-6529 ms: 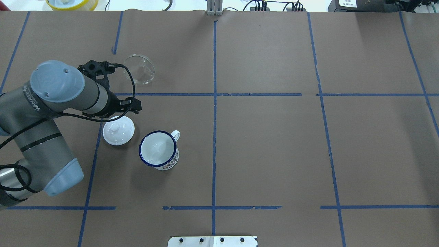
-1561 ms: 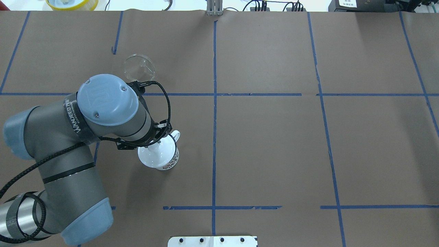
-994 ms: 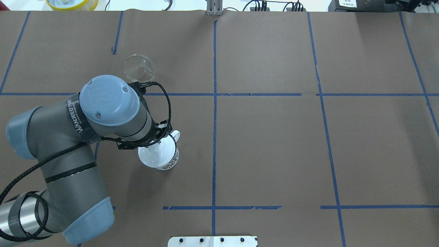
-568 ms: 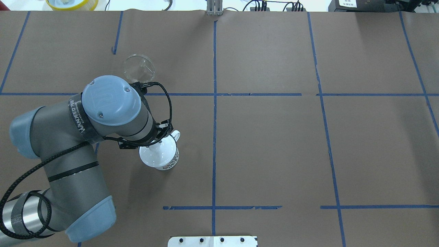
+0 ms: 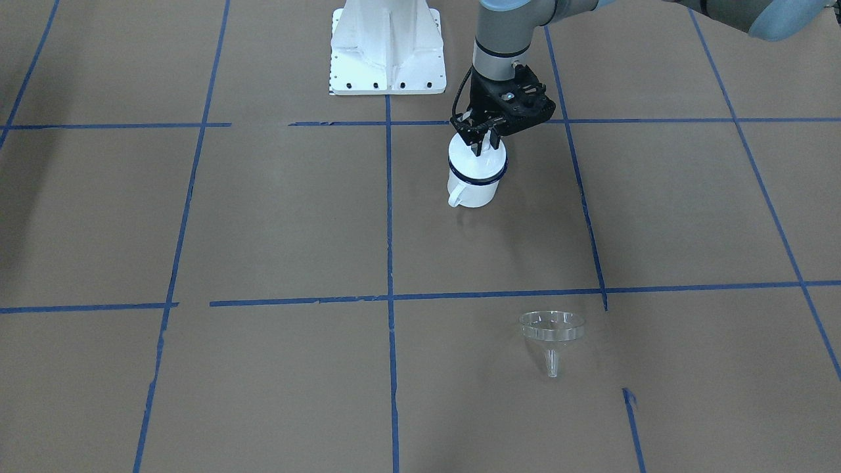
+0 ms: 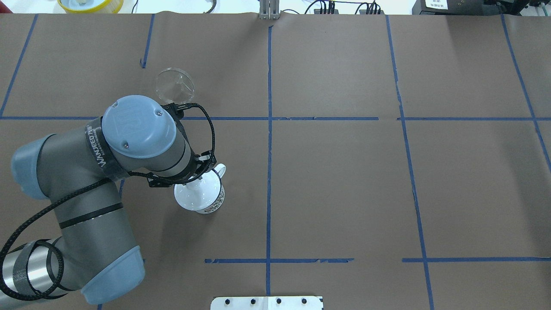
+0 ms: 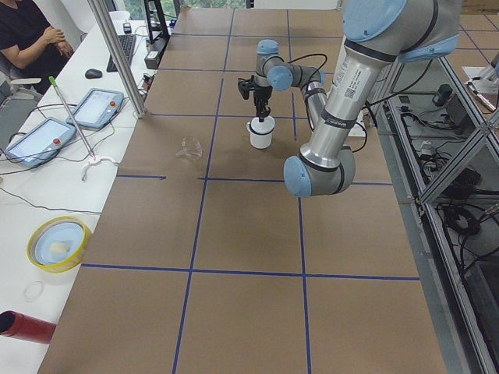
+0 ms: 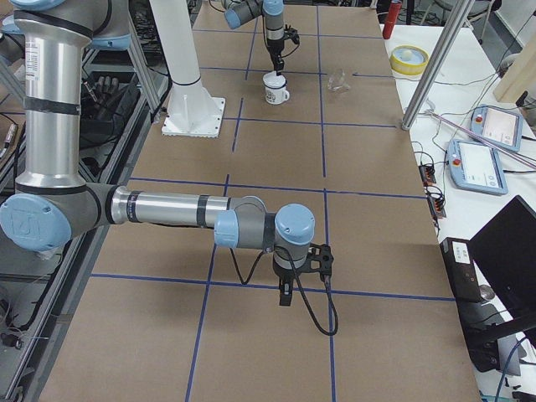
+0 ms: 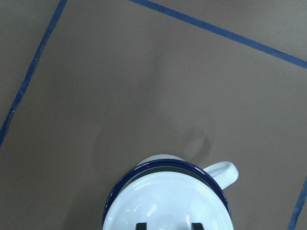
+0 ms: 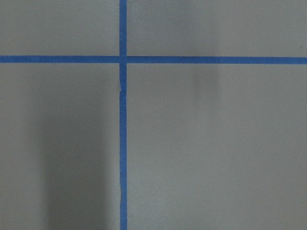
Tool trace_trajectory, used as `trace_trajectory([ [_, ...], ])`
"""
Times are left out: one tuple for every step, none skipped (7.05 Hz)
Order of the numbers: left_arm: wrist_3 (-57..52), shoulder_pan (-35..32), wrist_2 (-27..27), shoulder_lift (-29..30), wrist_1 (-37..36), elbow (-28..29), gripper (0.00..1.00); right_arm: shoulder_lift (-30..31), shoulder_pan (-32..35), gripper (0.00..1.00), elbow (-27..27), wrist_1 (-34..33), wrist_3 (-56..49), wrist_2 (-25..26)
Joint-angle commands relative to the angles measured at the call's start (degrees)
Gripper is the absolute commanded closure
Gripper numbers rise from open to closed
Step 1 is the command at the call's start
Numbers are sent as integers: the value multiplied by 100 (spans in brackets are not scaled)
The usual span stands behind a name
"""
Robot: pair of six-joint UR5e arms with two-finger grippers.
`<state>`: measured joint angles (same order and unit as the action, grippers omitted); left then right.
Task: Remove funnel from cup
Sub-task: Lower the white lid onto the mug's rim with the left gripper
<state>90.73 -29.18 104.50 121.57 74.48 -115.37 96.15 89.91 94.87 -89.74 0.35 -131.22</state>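
Observation:
The clear funnel [image 5: 552, 326] lies on the brown table, apart from the cup, and shows left of centre in the overhead view [image 6: 174, 86]. The cup [image 5: 474, 187], a white mug with a dark blue rim [image 9: 158, 166], stands upright with a round white lid [image 6: 198, 196] on its mouth. My left gripper [image 5: 482, 146] points straight down on the lid's middle, its fingers closed about the knob; two fingertips [image 9: 140, 225] show at the wrist view's lower edge. My right gripper [image 8: 285, 297] hangs over bare table far from the cup; whether it is open or shut, I cannot tell.
The white robot base plate [image 5: 387, 46] stands behind the cup. A yellow bowl [image 6: 90, 4] sits beyond the table's far edge. Blue tape lines [image 6: 269, 142] cross the brown paper. Operators' tablets [image 7: 93, 109] lie on the side bench.
The lid, once on the table beside the open cup, now sits on the cup under my left gripper. Over the last second the left arm barely shifted. The funnel has stayed put.

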Motion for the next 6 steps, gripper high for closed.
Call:
trace_trajectory([
  [-3,0,0,-11,5,-3,100,0,0,0,5,0,0,0],
  [-3,0,0,-11,-4,-3,100,0,0,0,5,0,0,0],
  [6,-9,0,-2,5,-3,100,0,0,0,-4,0,0,0],
  [6,-9,0,7,-4,-12,79,0,0,0,-4,0,0,0],
  [-3,-9,0,7,-4,-21,29,0,0,0,-4,0,0,0],
  [-3,-17,-9,24,-4,-21,0,0,0,0,5,0,0,0],
])
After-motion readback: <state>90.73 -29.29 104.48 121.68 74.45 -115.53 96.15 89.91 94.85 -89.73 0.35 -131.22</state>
